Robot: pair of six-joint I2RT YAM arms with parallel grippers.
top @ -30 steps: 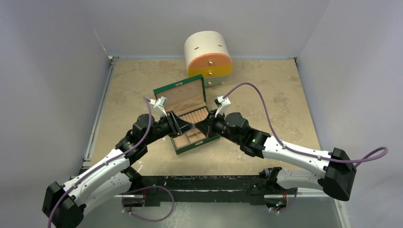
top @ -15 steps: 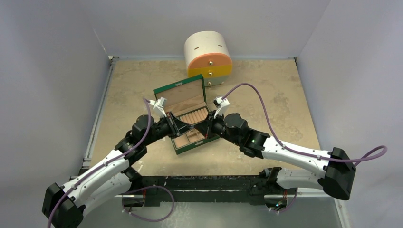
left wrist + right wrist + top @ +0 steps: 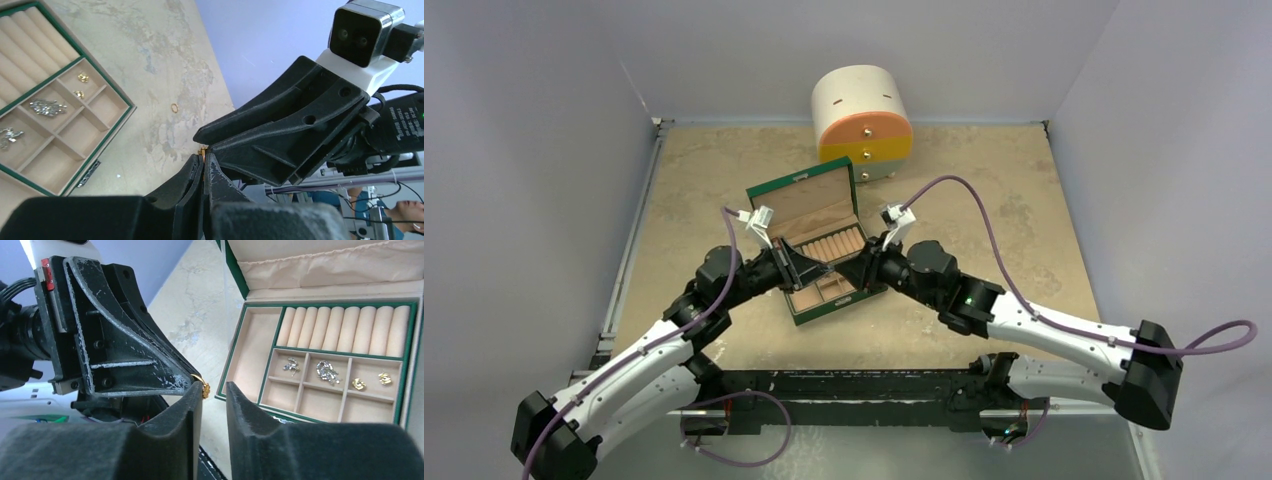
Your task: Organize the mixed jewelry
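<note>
one gold ring [image 3: 174, 107] beside green box [image 3: 114, 89]

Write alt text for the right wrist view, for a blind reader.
The left hand pinches a small gold piece at its black fingertips, just beyond the parted fingers of the right hand. To the right lies the open green box, its small compartments holding two silvery pieces and two gold pieces.

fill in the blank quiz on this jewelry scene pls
1. The left gripper is shut on a small ___ piece.
2. The box has its lid ___.
3. A ring lies outside the box, on the ___.

Missing words: gold; open; table
</note>
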